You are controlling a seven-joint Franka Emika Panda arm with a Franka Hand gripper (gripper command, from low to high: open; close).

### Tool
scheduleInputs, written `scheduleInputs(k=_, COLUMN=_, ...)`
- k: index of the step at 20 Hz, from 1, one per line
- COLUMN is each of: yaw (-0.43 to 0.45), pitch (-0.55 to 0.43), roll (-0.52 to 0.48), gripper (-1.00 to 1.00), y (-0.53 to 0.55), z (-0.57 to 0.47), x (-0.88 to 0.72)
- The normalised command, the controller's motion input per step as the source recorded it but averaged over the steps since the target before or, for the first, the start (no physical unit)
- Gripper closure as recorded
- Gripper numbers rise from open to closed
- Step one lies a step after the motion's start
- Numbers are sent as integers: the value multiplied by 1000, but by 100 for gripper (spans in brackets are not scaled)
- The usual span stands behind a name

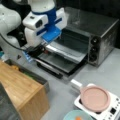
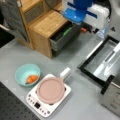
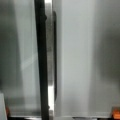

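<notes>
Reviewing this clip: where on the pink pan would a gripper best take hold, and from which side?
Grip the pink pan by its white handle, coming down from above. The handle juts clear of the white cooktop, narrow enough to pinch, whereas the round body is wide and flat.

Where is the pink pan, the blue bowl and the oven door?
pink pan [image 2: 51, 90], in a front view, middle of its flat top.
blue bowl [image 2: 23, 71], in a front view, inner wall above the orange thing.
oven door [image 1: 62, 58], in a front view, its open glass panel.

You see a brushed-metal toaster oven [image 1: 100, 30], glossy glass door [image 1: 62, 58], a wooden cabinet [image 2: 47, 25], matt grey counter [image 2: 82, 100].
</notes>
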Motion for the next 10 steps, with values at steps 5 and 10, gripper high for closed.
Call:
scheduleInputs(k=5, yaw=-26, pitch=24, roll=142, gripper=-100, y=-115, z=-99, x=145)
scheduleInputs(k=10, yaw=-40, pitch=11, roll=110, gripper=-100, y=-269, z=-153, x=341)
